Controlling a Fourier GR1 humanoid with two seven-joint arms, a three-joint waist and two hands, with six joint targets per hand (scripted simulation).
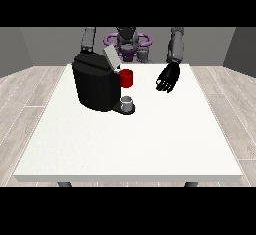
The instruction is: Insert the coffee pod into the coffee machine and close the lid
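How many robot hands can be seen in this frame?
1. The hand at the view's right hangs over the table, right of the machine. The other hand is hidden behind the machine.

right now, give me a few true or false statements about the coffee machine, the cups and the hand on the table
1. The coffee machine has its lid raised. True.
2. A red cup is beside the machine. True.
3. The grey cup lies tipped over at the table's near edge. False: it stands upright at the machine's base.
4. The hand at the view's right holds the red cup. False: it hangs apart from it, holding nothing.
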